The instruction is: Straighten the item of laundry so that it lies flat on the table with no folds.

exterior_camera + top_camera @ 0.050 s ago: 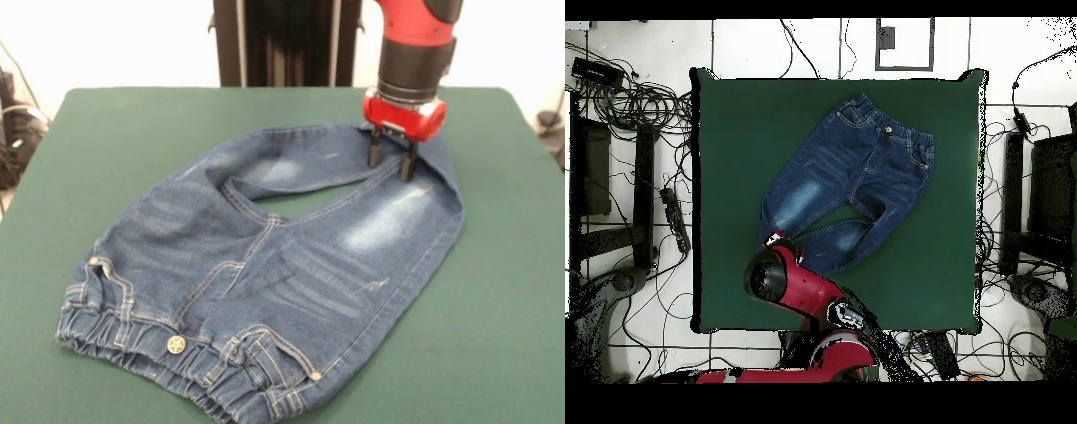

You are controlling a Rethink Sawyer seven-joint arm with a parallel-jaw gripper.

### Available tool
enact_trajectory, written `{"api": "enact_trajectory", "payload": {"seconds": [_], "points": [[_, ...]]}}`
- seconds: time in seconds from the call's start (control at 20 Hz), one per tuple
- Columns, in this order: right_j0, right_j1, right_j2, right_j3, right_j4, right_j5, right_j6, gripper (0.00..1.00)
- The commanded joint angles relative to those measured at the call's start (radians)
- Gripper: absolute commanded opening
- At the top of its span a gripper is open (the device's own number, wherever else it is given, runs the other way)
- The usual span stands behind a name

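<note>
The item of laundry (265,274), a small pair of blue denim jeans, lies on the green table (494,291). Its gathered waistband with a brass star button (177,344) is at the near left. The two legs bend toward the far right and meet there, leaving a patch of green between them. My gripper (392,157) stands open over the leg ends, its black fingertips (375,150) down on the denim. From overhead, the jeans (845,180) run diagonally across the table (945,270), and the gripper (773,240) sits at their lower-left end under the red arm.
Green table surface surrounds the jeans on all sides, widest at the right in the front view. Overhead, tangled cables (635,100) and dark equipment (1045,200) lie on the floor beyond the table's edges.
</note>
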Motion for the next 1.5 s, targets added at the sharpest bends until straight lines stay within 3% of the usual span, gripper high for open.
{"api": "enact_trajectory", "payload": {"seconds": [0.05, 0.25, 1.05, 1.2, 1.5], "points": [[0.064, 0.001, 0.115, -0.066, 0.122, 0.05, 0.315, 1.0], [0.101, -0.018, 0.107, -0.069, 0.194, 0.082, 0.311, 1.0], [0.089, -0.031, 0.139, -0.072, 0.244, 0.098, 0.28, 1.0], [0.1, -0.044, 0.13, -0.071, 0.264, 0.131, 0.277, 1.0], [0.164, -0.098, 0.025, -0.1, 0.305, 0.315, 0.241, 1.0]]}}
